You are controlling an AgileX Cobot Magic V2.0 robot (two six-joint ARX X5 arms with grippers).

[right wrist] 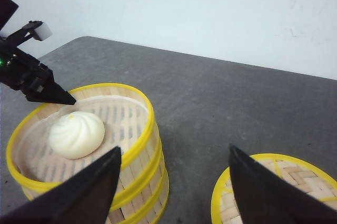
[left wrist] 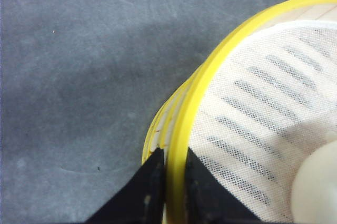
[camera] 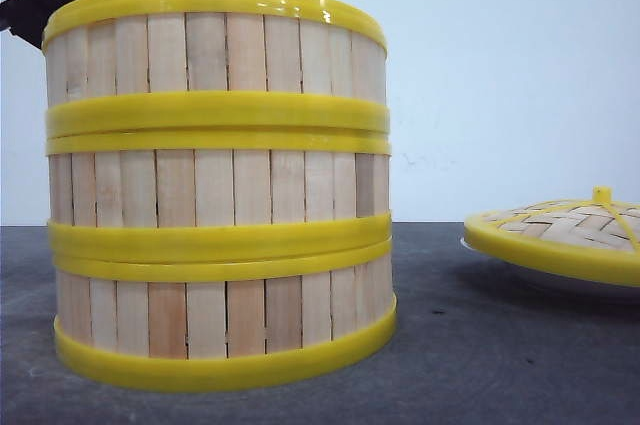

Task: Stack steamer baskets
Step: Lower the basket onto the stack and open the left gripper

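- Three steamer baskets stand stacked upright on the matte grey counter: pale vertical wood slats, glossy yellow rims; no writing visible.
- Inside the top basket, a pleated white bun on mesh liner.
- Left tool pinches the top rim.
- Right tool gapes wide, empty.
- Woven bamboo lid lies beyond.

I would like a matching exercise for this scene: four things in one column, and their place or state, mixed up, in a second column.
Things:
1. steamed bun
2. woven lid
3. left end effector
4. right end effector

Places or states:
A. open, holding nothing
B. closed on the top basket's yellow rim
C. resting on a white plate
D. lying inside the top basket

Pairs: 1-D, 2-C, 3-B, 4-A
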